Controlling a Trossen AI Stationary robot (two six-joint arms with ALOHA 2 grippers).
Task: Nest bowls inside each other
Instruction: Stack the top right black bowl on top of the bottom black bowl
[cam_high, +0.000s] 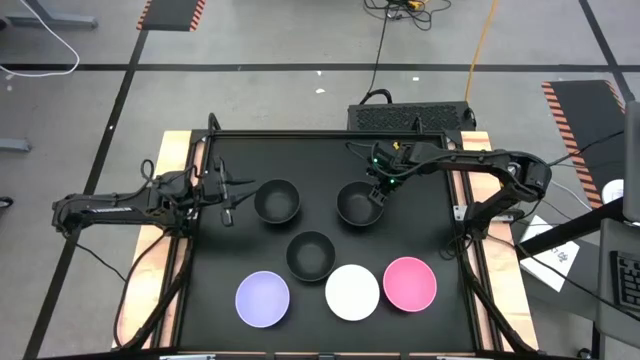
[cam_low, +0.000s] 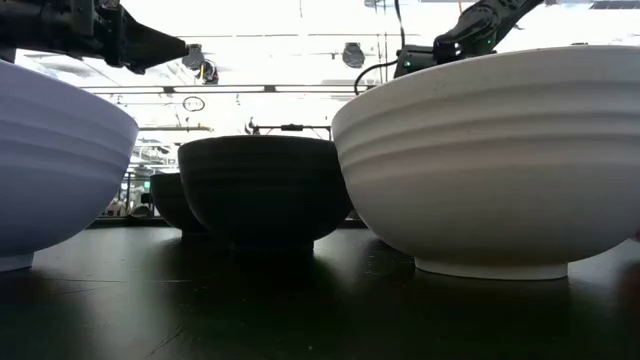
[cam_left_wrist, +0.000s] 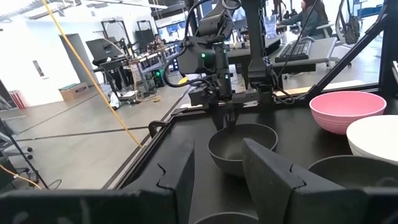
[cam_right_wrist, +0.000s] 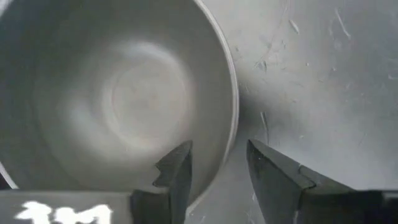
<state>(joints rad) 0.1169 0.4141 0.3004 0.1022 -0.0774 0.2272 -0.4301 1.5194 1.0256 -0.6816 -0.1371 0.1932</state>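
Bowls, six, on the black table (cam_high: 225, 270): three black (cam_high: 277, 200) (cam_high: 359, 204) (cam_high: 311, 254), one purple (cam_high: 262, 299), one white (cam_high: 352, 291), one pink (cam_high: 409, 283). Right gripper (cam_high: 379, 192) straddles the right black bowl's rim, fingers apart. Left gripper (cam_high: 230, 201), fingers apart and empty, waits beside the left black bowl.

Three black bowls (cam_high: 277, 200) upright mid-table (none nested), lavender (cam_high: 263, 299), white (cam_high: 352, 291), pink (cam_high: 410, 283) in front row

Two dark arms w/ black cables, green LED on right arm (cam_high: 480, 165).
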